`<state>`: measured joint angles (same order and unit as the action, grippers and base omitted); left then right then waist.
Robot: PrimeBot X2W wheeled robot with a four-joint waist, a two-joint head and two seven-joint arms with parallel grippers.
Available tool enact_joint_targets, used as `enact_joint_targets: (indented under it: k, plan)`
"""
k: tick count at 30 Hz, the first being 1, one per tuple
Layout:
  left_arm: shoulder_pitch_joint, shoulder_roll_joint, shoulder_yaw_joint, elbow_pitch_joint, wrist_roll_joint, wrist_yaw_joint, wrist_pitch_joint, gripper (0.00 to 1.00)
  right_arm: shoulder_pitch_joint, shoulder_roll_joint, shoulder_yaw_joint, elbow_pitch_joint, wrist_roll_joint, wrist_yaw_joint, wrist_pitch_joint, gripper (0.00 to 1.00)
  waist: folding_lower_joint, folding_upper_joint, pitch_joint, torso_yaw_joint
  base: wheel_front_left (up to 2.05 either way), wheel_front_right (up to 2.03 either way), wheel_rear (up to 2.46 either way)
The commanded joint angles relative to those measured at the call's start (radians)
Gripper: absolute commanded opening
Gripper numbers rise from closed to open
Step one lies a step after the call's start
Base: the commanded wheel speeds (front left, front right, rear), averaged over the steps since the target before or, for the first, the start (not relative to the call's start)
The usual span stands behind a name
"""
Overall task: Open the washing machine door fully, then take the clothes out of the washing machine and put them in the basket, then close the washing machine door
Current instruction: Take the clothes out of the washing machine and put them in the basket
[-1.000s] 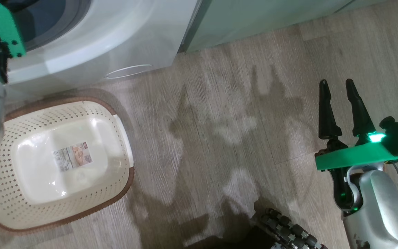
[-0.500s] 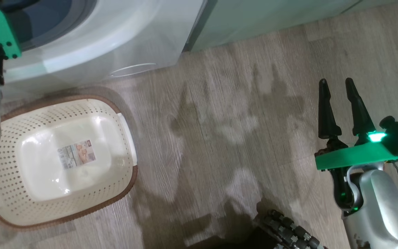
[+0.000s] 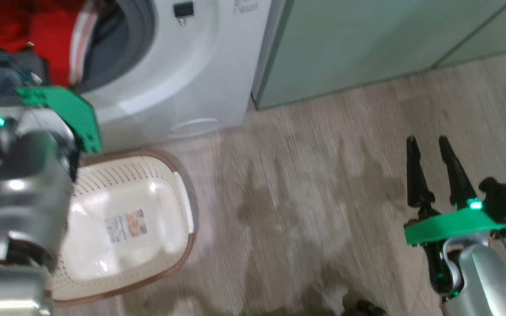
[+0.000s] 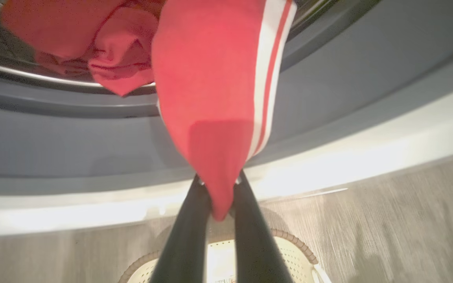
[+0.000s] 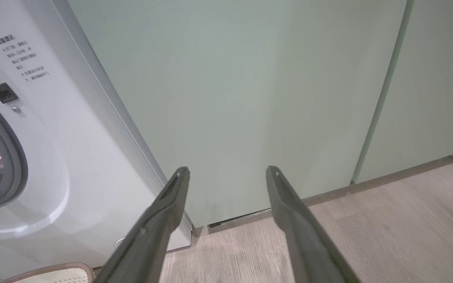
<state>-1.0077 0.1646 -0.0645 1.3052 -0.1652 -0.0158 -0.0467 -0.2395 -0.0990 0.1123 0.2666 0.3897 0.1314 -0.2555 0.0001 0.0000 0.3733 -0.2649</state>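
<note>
Clamping the left gripper [image 4: 218,181] almost shut on a hanging fold of the clothes [image 4: 210,98], trailing out over the grey gasket [image 4: 73,137] of the washing machine [image 3: 182,79]; judging it best to be drawing out slowly, lifting clear of that gasket, then lowering into the basket [image 3: 103,175] just below; holding the right gripper [image 3: 425,139] wide open, empty, well aside.

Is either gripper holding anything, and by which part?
The left gripper pinches a red garment by its narrow end, near the white stripes. The right gripper is open and empty.
</note>
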Motion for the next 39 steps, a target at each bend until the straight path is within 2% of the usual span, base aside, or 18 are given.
enact_joint_targets:
  k: [1,12,18,26,39]
  plan:
    - [0.011,0.021,0.0,-0.021,0.012,0.002,-0.022,0.0,0.02,-0.018,0.011,-0.021,0.006,-0.001,-0.006,1.0,-0.0001,0.0,-0.063,0.033,0.0,0.0,0.0]
    - [0.24,-0.081,-0.083,-0.018,0.041,-0.03,-0.115,0.0,0.096,-0.038,0.021,-0.004,0.006,-0.001,-0.006,1.0,-0.0001,0.0,-0.213,0.107,0.0,0.0,0.0]
    - [0.367,-0.102,-0.095,-0.017,0.018,-0.062,-0.114,0.0,0.114,-0.036,0.019,0.0,0.007,-0.001,-0.006,1.0,-0.0001,0.0,-0.242,0.135,0.0,0.0,0.0]
    - [0.499,-0.111,-0.123,-0.015,0.004,-0.064,-0.059,0.0,0.12,-0.039,0.023,0.0,0.011,-0.001,-0.006,1.0,-0.0001,0.0,-0.249,0.165,0.0,0.0,0.0]
    - [0.55,-0.105,-0.111,-0.015,-0.052,-0.075,0.084,0.0,0.091,-0.054,0.028,-0.009,0.017,-0.001,-0.006,1.0,-0.0001,0.0,-0.191,0.148,0.0,0.0,0.0]
